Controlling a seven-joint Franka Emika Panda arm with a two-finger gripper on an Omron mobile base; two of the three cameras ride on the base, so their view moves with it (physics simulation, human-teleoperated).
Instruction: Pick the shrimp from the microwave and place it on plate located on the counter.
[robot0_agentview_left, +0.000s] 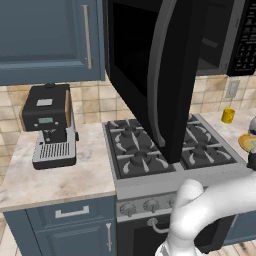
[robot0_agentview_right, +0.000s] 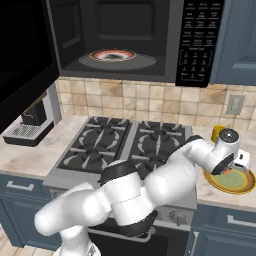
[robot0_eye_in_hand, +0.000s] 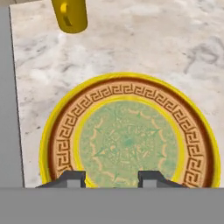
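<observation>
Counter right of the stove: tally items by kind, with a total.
Plate: 1
Yellow cylinder: 1
Total: 2, both standing on the counter, the cylinder apart from the plate.

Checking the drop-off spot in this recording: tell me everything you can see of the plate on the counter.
The plate is round and flat, with a bright yellow rim, an orange band bearing a brown key pattern, and a pale green patterned middle. It looks glazed. It lies flat on the beige marbled counter, right of the stovetop, with a small yellow cylinder standing apart beyond it. The gripper hangs just above its near edge. No food shows on its visible surface.
</observation>
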